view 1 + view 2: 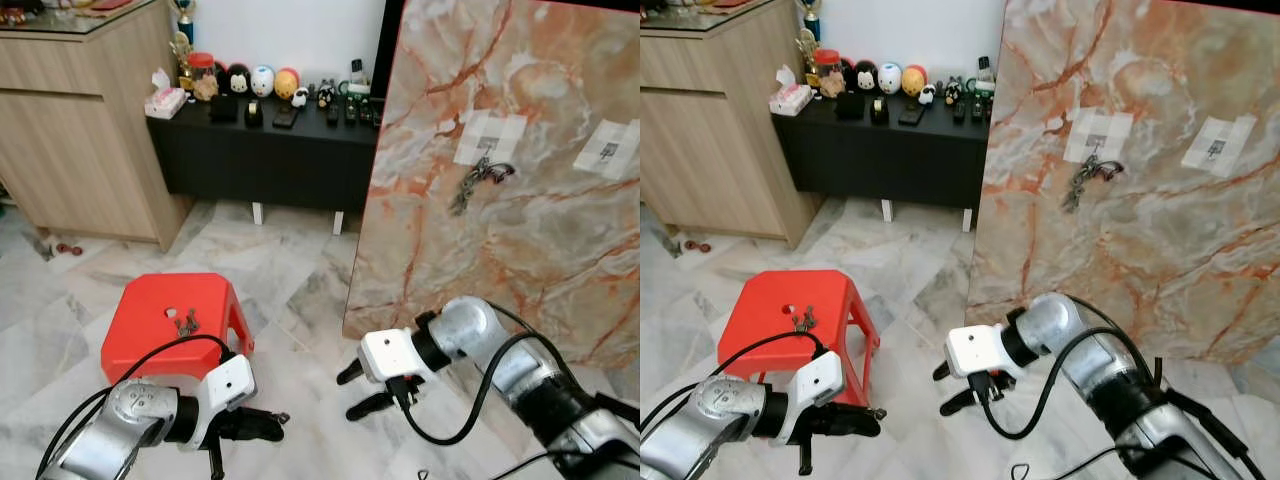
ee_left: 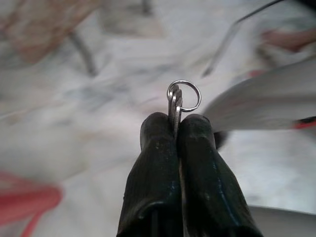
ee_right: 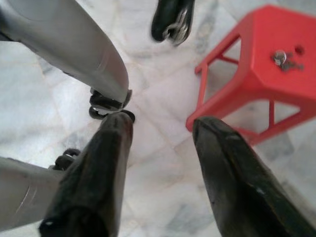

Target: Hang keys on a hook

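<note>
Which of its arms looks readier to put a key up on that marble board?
Probably the left. Its tool is already pinched shut on a key ring, while the right tool is open and empty, though it sits nearer the marble board with the free hook.

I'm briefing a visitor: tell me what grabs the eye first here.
The red stool on the marble floor, a bunch of keys on its seat. To its right leans an orange-veined marble panel where keys already hang. Low in front, the left gripper pinches a key ring; the right gripper is open.
</note>
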### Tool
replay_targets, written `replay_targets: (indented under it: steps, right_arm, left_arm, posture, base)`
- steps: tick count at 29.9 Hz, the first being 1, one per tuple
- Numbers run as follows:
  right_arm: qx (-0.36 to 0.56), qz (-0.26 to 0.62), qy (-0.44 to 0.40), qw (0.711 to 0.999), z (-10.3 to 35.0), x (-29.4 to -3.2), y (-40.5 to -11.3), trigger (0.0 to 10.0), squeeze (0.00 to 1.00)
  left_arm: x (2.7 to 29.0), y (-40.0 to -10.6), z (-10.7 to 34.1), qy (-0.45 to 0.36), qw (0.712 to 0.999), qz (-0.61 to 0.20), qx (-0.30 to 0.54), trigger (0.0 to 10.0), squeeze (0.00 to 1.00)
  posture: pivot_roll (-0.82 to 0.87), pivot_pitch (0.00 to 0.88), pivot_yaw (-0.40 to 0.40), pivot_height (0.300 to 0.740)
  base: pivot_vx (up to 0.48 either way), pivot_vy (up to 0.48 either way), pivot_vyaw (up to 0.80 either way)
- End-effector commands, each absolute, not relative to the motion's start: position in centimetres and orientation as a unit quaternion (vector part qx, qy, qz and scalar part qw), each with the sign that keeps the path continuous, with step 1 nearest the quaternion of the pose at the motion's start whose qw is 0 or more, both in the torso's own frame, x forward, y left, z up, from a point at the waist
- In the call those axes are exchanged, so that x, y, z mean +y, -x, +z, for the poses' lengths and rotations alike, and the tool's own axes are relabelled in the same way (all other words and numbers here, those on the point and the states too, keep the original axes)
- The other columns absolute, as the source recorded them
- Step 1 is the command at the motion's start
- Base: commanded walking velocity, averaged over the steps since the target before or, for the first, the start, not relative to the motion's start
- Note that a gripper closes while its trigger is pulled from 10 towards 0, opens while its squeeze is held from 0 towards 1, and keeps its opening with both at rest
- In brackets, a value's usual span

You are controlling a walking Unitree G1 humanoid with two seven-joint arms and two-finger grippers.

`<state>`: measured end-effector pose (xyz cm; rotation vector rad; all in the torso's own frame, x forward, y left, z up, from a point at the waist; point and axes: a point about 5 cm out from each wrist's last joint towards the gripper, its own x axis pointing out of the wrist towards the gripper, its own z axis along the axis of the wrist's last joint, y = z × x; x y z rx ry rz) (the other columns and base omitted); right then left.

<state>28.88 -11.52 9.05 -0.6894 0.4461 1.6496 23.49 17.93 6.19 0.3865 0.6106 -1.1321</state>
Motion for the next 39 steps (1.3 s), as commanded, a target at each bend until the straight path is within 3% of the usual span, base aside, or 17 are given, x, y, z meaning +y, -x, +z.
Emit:
replay_targets:
  steps: [1, 3, 4, 5, 6, 7, 8, 9, 10, 14, 21, 23, 24, 26, 31, 39]
  right_arm:
    - [0.210, 0.661, 0.299, 0.655, 8.3, -13.2, -29.6, 10.0, 0.00]
    - [0.239, 0.617, 0.292, 0.691, 6.7, -14.3, -29.7, 10.0, 0.00]
    - [0.270, 0.580, 0.277, 0.717, 4.9, -15.2, -29.4, 10.0, 0.00]
    - [0.287, 0.563, 0.270, 0.727, 4.0, -15.6, -29.0, 10.0, 0.00]
    - [0.287, 0.563, 0.270, 0.727, 4.0, -15.6, -29.0, 10.0, 0.00]
    - [0.307, 0.549, 0.267, 0.730, 2.8, -16.0, -28.3, 10.0, 0.00]
    - [0.335, 0.527, 0.267, 0.734, 1.4, -16.5, -27.5, 10.0, 0.00]
    - [0.335, 0.527, 0.267, 0.734, 1.4, -16.5, -27.5, 10.0, 0.00]
    - [0.348, 0.518, 0.272, 0.732, 0.6, -16.6, -26.9, 10.0, 0.00]
    - [0.345, 0.512, 0.264, 0.741, 0.0, -16.2, -26.5, 10.0, 0.00]
    - [0.313, 0.505, 0.271, 0.758, 0.9, -15.5, -27.7, 10.0, 0.00]
    - [0.282, 0.488, 0.272, 0.780, 2.3, -14.9, -29.2, 10.0, 0.00]
    - [0.279, 0.487, 0.271, 0.782, 2.4, -14.8, -29.3, 10.0, 0.00]
    - [0.267, 0.486, 0.273, 0.786, 2.9, -14.5, -29.7, 10.0, 0.00]
    - [0.276, 0.450, 0.269, 0.806, 2.3, -14.8, -29.9, 10.0, 0.00]
    - [0.329, 0.358, 0.220, 0.846, -0.6, -16.0, -28.2, 10.0, 0.00]
  left_arm:
    - [18.0, -24.7, 6.1, -0.234, 0.799, -0.490, 0.258, 10.0, 0.00]
    - [19.2, -26.3, 5.1, -0.296, 0.824, -0.401, 0.270, 10.0, 0.00]
    - [20.5, -26.6, 3.5, -0.387, 0.799, -0.349, 0.300, 10.0, 0.00]
    - [21.0, -26.3, 2.6, -0.421, 0.778, -0.341, 0.319, 10.0, 0.00]
    - [21.0, -26.3, 2.6, -0.421, 0.778, -0.341, 0.319, 10.0, 0.00]
    - [21.3, -25.2, 1.0, -0.454, 0.739, -0.360, 0.343, 10.0, 0.00]
    - [22.2, -23.1, -1.2, -0.488, 0.677, -0.386, 0.394, 10.0, 0.00]
    - [22.2, -23.1, -1.2, -0.488, 0.677, -0.386, 0.394, 10.0, 0.00]
    - [22.9, -21.6, -2.6, -0.495, 0.643, -0.400, 0.425, 10.0, 0.00]
    - [24.2, -19.8, -4.1, -0.511, 0.610, -0.396, 0.458, 10.0, 0.00]
    - [23.8, -21.9, -3.4, -0.534, 0.659, -0.355, 0.393, 10.0, 0.00]
    - [23.6, -24.9, -1.2, -0.558, 0.704, -0.299, 0.321, 10.0, 0.00]
    - [23.5, -25.2, -0.9, -0.560, 0.709, -0.292, 0.313, 10.0, 0.00]
    - [23.2, -26.7, 0.5, -0.537, 0.753, -0.257, 0.280, 10.0, 0.00]
    - [22.3, -28.6, 2.4, -0.513, 0.798, -0.220, 0.227, 10.0, 0.00]
    - [21.4, -29.5, 3.5, -0.509, 0.815, -0.206, 0.185, 10.0, 0.00]
  posture:
    - [0.07, 0.000, -0.114, 0.740]
    - [0.07, 0.000, -0.113, 0.740]
    - [0.07, 0.000, -0.108, 0.740]
    - [0.07, 0.000, -0.108, 0.740]
    - [0.07, 0.000, -0.108, 0.740]
    - [0.07, 0.000, -0.104, 0.740]
    - [0.07, 0.000, -0.102, 0.740]
    - [0.07, 0.000, -0.102, 0.740]
    - [0.07, 0.003, -0.097, 0.740]
    - [0.06, 0.009, -0.092, 0.740]
    - [0.07, 0.010, -0.090, 0.740]
    - [0.07, 0.008, -0.088, 0.740]
    - [0.07, 0.010, -0.089, 0.740]
    - [0.07, 0.009, -0.089, 0.740]
    - [0.07, 0.011, -0.090, 0.740]
    - [0.06, 0.014, -0.091, 0.740]
  base:
    - [0.000, 0.000, 0.00]
    - [0.000, 0.000, 0.00]
    - [0.000, 0.000, 0.00]
    - [0.000, 0.000, 0.00]
    - [0.000, 0.000, 0.00]
    - [0.000, 0.000, 0.00]
    - [0.000, 0.000, 0.00]
    - [0.000, 0.000, 0.00]
    - [0.000, 0.000, 0.00]
    - [0.000, 0.000, 0.00]
    - [0.000, 0.000, 0.00]
    - [0.000, 0.000, 0.00]
    - [0.000, 0.000, 0.00]
    - [0.000, 0.000, 0.00]
    - [0.000, 0.000, 0.00]
    - [0.000, 0.000, 0.00]
